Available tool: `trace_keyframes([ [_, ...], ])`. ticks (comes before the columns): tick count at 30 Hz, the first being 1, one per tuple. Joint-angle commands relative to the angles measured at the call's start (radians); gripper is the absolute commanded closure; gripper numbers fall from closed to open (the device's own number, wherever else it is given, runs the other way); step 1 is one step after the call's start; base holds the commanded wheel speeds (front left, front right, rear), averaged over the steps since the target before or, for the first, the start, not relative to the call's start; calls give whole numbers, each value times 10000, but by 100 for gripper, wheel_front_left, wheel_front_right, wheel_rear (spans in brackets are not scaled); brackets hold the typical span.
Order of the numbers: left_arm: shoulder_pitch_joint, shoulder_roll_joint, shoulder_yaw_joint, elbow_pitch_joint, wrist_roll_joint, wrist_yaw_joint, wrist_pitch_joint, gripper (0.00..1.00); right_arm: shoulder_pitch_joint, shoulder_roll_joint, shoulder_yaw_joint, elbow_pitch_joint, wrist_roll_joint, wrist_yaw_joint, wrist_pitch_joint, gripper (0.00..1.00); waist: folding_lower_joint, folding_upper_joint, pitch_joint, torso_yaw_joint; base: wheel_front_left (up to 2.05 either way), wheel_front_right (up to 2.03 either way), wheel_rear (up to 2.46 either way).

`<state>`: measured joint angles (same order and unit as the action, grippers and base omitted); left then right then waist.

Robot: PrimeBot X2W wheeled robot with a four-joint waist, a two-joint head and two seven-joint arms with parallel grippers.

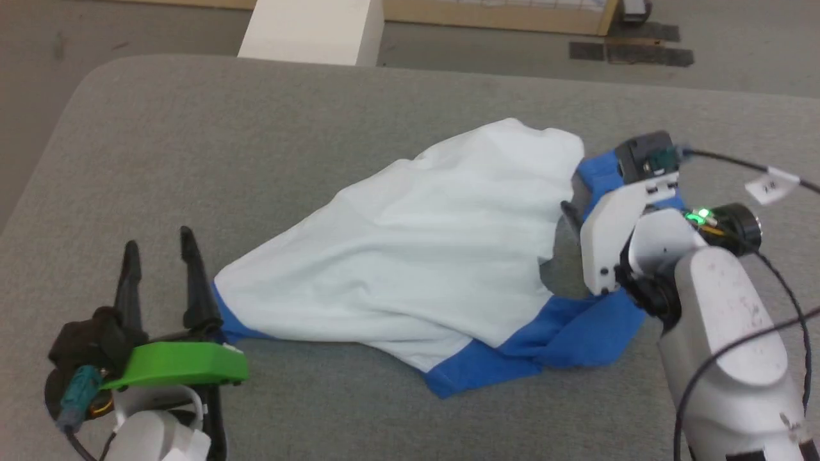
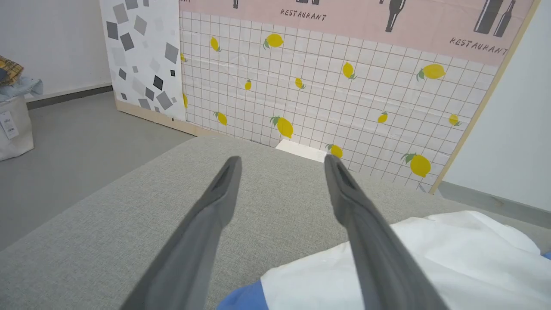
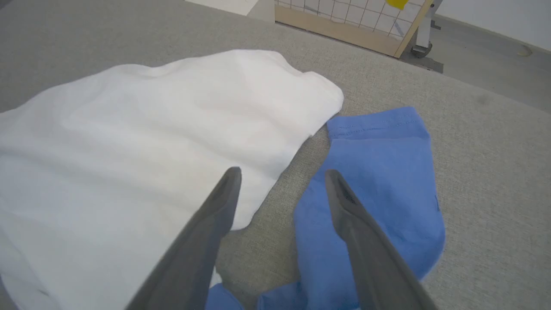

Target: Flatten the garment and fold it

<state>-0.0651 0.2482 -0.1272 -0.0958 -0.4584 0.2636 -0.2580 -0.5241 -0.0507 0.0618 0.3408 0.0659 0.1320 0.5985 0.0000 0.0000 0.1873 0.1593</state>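
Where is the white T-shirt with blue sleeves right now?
Head view: the white T-shirt with blue sleeves lies rumpled on the grey fabric surface, between the left gripper and right gripper.

Soft cloth garment (image 1: 416, 243); rough woven table (image 1: 256, 128)

Our left fingers (image 1: 194, 275): long, dark, tapered.
Our bracket (image 1: 182, 362), seven o'clock: bright green.
Our right forearm (image 1: 730, 333), four o'clock: white, black-cabled.
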Motion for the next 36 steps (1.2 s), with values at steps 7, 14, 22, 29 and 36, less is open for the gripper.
trace_keyframes([
  [7,-614,-917,310,288,823,-849,-37,0,-1140,-4,-575,1767,-824,-13,300,0,0,0,1001,1089,0,0,0],
  [14,-804,-1425,610,516,1201,-1390,-37,0,-1442,-1,-375,2564,-882,-13,-452,0,0,0,1338,1280,0,0,0],
  [22,-896,-1774,784,776,1460,-1793,-37,0,-1922,-247,66,2857,-258,-13,-1130,100,0,0,1389,1322,0,0,0],
  [29,-1237,-1935,430,1061,1466,-2170,-37,0,-3309,-1441,-629,2535,-312,-13,-1299,100,0,0,1622,1982,0,0,0],
  [36,-1483,-1973,53,1275,1285,-2314,-37,0,-5032,-2231,-1807,2226,-1419,-13,-1784,100,0,0,2026,2637,0,0,0],
])
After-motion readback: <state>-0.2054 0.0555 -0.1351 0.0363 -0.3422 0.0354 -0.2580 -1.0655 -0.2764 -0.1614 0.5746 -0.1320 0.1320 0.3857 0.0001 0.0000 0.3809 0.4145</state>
